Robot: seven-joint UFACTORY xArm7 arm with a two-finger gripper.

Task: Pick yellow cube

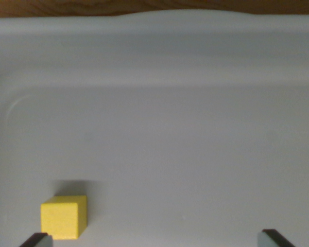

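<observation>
A yellow cube (64, 216) rests on the floor of a pale grey tray (159, 139), low at the wrist view's left. My gripper (154, 240) is open, with only the two dark fingertips (36, 240) showing at the bottom edge. The left fingertip sits just below and left of the cube, close to its lower corner. The right fingertip (275, 239) is far off at the wrist view's right. Nothing lies between the fingers except the cube's right part near the left tip.
The tray's raised back wall (154, 46) runs across the top, with a strip of brown wooden surface (144, 6) beyond it. The tray's curved left corner (13, 103) rises at the wrist view's left.
</observation>
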